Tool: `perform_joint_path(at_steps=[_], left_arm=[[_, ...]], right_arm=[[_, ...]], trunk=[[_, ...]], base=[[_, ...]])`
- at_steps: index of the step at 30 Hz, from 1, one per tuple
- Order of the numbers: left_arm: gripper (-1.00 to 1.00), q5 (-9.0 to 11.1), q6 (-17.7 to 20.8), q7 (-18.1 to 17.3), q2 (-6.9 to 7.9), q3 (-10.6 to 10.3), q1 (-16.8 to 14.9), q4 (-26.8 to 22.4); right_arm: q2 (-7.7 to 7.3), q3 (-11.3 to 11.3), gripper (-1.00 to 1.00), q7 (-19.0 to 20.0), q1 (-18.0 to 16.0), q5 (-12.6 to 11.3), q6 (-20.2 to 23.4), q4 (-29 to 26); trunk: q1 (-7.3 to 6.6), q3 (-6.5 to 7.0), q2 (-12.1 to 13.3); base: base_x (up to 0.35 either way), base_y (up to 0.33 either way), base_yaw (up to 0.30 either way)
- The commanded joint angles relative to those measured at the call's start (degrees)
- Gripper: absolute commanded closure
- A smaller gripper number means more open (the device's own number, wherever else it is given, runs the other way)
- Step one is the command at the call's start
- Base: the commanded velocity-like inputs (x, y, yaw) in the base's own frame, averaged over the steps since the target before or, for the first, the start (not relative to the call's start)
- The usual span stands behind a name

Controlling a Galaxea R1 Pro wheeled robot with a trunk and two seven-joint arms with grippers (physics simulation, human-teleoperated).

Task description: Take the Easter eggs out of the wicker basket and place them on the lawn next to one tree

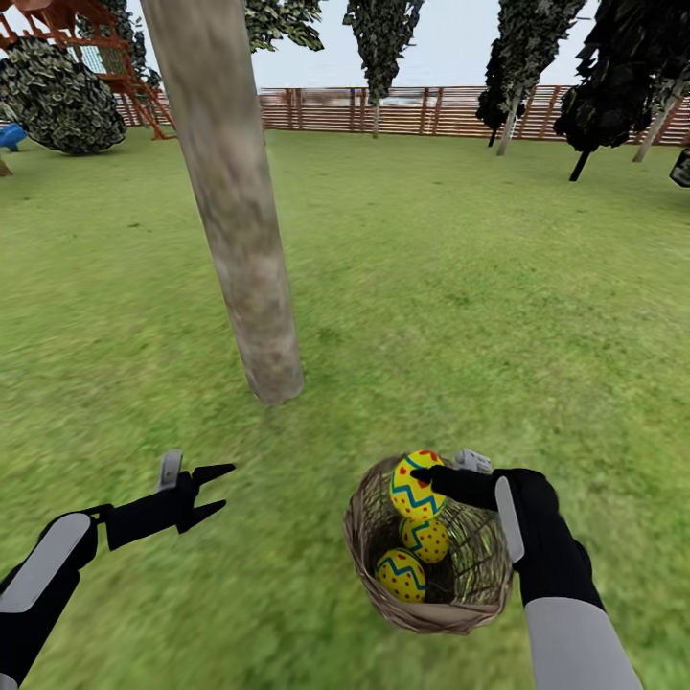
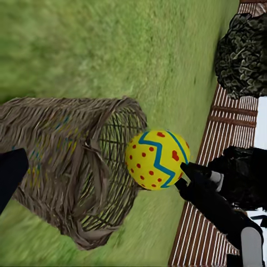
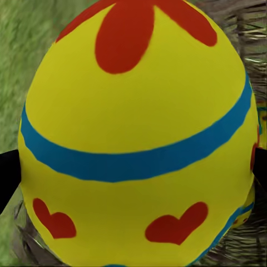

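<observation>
The right gripper (image 1: 427, 476) has its jaws clamped on the top egg (image 1: 415, 486); lift straight clear of the wicker basket (image 1: 479, 599). The left gripper (image 1: 213, 489) gapes empty.

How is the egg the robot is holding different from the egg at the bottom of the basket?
The held egg is gripped by the right end effector at the wicker basket's rim; the bottom egg lies loose inside, touched by no end effector. The held egg sits highest, the bottom egg lowest, with the third egg between them. Both are yellow with blue zigzags and red marks.
</observation>
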Motion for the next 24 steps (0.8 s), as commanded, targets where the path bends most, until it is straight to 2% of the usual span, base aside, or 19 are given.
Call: perform_joint_path(at_steps=[1,3,9,11,13,19,24], left_arm=[[-1.00,-0.61,0.22,-0.52,-0.15,0.07,-0.04,0.03],[-1.00,-0.69,0.21,-0.43,-0.34,0.04,-0.03,0.03],[-1.00,-0.79,0.19,-0.33,-0.44,0.04,-0.03,0.03],[-1.00,-0.84,0.14,-0.28,-0.45,-0.27,-0.03,0.03],[-1.00,-0.87,0.06,-0.22,-0.44,-1.12,-0.03,0.03],[-1.00,-0.88,-0.05,-0.05,-0.45,-1.55,-0.03,0.03],[-1.00,-0.88,-0.30,-0.05,-0.45,-1.89,-0.05,0.04]], right_arm=[[0.06,0.12,1.00,0.09,-0.04,-0.05,1.53,-0.94],[0.06,1.27,1.00,0.09,-0.04,-0.05,2.74,-3.16],[0.24,1.52,1.00,0.09,-0.04,-0.05,2.74,-4.59],[1.66,1.45,1.00,0.07,-0.04,0.17,2.74,-5.93],[2.24,1.42,1.00,0.08,-0.04,0.27,2.74,-6.38],[2.42,1.41,1.00,0.06,-0.04,0.30,2.74,-7.13],[2.43,1.43,1.00,0.08,-0.04,0.23,2.74,-7.15]], trunk=[[-0.23,0.24,0.40],[-0.67,0.78,1.20],[-1.99,2.41,3.61],[-2.43,2.95,4.41],[-2.87,3.50,5.21],[-4.19,5.13,7.62],[-4.62,5.95,8.42]], base=[[0.000,0.000,0.000],[0.000,0.000,0.000],[0.000,0.000,0.000],[0.000,0.000,0.000],[0.000,0.000,0.000],[0.000,0.000,0.000],[0.000,0.000,0.000]])
